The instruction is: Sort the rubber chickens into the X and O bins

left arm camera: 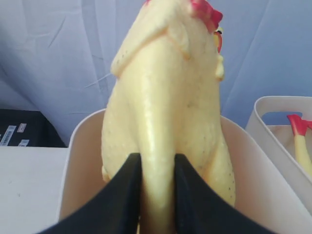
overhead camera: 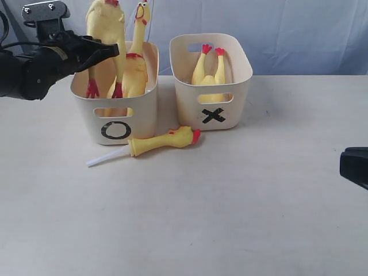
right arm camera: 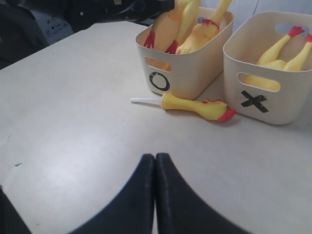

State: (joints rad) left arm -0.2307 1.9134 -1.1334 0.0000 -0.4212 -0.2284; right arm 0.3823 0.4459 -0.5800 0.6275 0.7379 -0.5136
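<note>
We see the left pincer (overhead camera: 108,50) clamped on a long yellow rubber chicken with a red comb and red feet (overhead camera: 104,26). In the left wrist view its black fingers (left arm camera: 122,195) pinch a ridge of that chicken's pale body (left arm camera: 165,97) between them. The chicken stands upright with its feet down inside the cream plastic tub marked with a black O (overhead camera: 144,112). It is at the tub's left side in the exterior view, and the pincer meets it from the left, above the tub's rim. A second long yellow rubber chicken with an open beak (overhead camera: 137,57) stands just beside it in the same tub. The headless yellow rubber body (overhead camera: 208,73) lies feet up in the like cream tub marked with a black X (overhead camera: 241,86). The yellow head-and-neck on a white stick (overhead camera: 167,140) lies on the pale table (overhead camera: 241,218) in front of both tubs, well apart from either pincer. The right pincer (right arm camera: 155,163) hovers over the table with its tips pressed together on nothing, the head-and-neck piece ahead of it.
</note>
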